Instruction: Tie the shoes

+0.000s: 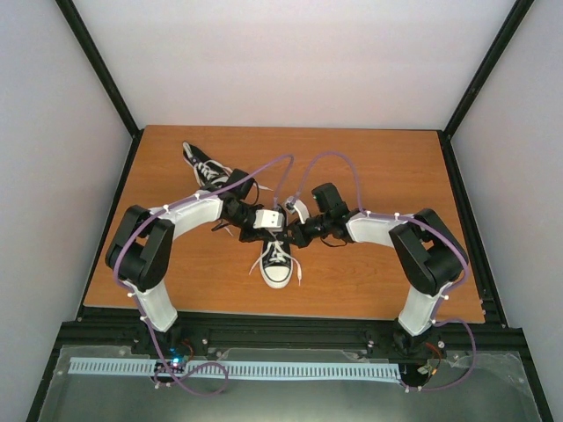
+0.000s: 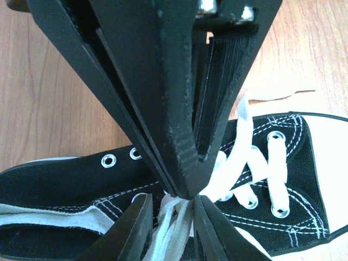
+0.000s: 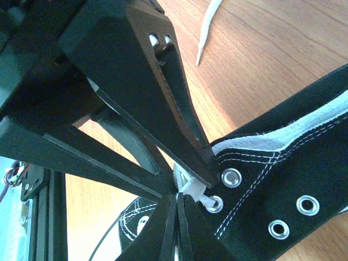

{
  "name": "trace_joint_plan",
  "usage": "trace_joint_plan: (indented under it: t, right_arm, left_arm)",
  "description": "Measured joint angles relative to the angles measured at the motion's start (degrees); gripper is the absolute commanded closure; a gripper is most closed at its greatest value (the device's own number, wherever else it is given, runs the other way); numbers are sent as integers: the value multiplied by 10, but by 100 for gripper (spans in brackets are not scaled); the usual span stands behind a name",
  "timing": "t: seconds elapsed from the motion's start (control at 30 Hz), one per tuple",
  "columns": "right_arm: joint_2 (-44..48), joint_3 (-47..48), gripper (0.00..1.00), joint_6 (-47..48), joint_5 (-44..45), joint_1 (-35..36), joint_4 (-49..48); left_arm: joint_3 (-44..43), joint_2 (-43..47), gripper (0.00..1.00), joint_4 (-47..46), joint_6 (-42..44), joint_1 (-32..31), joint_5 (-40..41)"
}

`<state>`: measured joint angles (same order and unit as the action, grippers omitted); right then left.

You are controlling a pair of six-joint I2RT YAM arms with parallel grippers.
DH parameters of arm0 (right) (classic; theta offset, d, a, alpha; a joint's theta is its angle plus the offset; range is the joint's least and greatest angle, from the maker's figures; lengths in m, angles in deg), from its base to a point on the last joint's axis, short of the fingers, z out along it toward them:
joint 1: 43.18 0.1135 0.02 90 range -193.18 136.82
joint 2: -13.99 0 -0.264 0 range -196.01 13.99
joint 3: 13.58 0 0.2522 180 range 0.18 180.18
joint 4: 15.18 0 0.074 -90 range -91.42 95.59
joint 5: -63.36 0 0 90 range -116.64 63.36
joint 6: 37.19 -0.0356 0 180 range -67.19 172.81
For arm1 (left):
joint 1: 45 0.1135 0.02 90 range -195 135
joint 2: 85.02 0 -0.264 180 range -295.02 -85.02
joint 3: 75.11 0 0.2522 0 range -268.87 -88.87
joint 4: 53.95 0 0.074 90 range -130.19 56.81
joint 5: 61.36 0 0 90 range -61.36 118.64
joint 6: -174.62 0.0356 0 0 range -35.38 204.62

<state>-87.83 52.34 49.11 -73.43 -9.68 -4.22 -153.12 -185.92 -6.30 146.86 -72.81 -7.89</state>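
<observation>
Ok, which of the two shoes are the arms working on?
The nearer, middle shoe; both sets of jaws meet over its laces. The other shoe sits farther back on the left.

Black shoes (image 1: 275,262), white laces (image 2: 239,157) and toe caps (image 1: 275,279) (white stitching (image 2: 298,142)), orange-brown wood-grain table (image 1: 369,158)
</observation>
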Motion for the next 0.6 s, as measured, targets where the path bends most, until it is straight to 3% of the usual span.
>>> trace_joint_plan:
  t: [0.4,0.6]
  right_arm:
    - [3,1,97,0,5,-1,-2]
    - [3,1,97,-4,5,-1,-9]
  left_arm:
    - [-13,0,76,5,-7,0,-3]
    - [-13,-2,88,6,-4,0,-3]
